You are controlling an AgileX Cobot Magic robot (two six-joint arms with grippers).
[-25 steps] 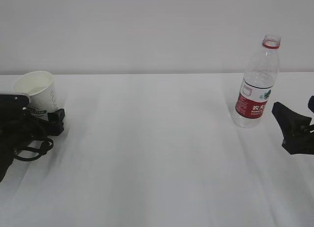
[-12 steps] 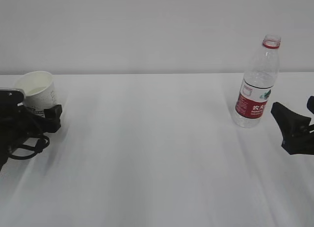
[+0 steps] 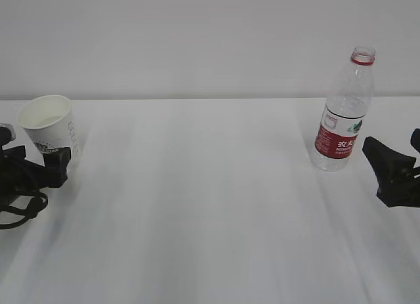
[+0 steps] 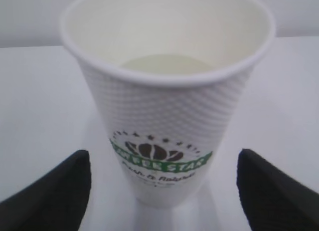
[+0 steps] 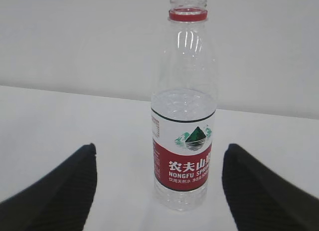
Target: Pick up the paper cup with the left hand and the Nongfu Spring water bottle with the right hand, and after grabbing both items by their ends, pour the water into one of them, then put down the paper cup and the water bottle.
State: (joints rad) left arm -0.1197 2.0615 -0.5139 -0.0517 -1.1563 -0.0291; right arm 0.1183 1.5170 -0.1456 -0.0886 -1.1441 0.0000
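A: Backed off toward 7 o'clock since the earlier frames: left hand (image 3: 29, 169), now slightly higher and nearer the left edge, more of the paper cup (image 3: 48, 129) showing. No change on the right side. Bottle same spot.

B: Cup position?

A: Far left of the white table (image 3: 210, 205), about 9 o'clock, upright, mouth up. Wrist cam: cup (image 4: 167, 99) dead centre between the two black fingers (image 4: 55, 193), clear of both, not touched.

B: Left pincer state?

A: Spread wide, nothing pinched.

B: Handling notes for cup?

A: Prob. very light, thin wall, easy to crush or tip. Embossed dots should give some friction. Inside looks cream, maybe a bit of liquid at the bottom, can't tell. Best hold likely low on the body near the logo, gentle squeeze, rim kept free for pouring.

B: Moving right. Bottle?

A: Nongfu Spring water bottle (image 3: 343, 110) at approx. 3 o'clock, upright, no cap seen, red neck ring on top. Wrist cam: bottle (image 5: 184, 116) centred, water (image 5: 183, 104) up to roughly the label's top edge.

B: Right hand?

A: Right hand (image 3: 394, 173) just beside the bottle at its 4 o'clock, apart from it. Pincer spread, empty.

B: Handling?

A: Judged heavier than the cup, low c.o.g. w/ water in the lower half. Thin ribbed plastic, flexes under pressure, smooth label poss. slippery. Open mouth, so a hard squeeze could push water out. Hold around the labelled lower body, firm but not crushing.
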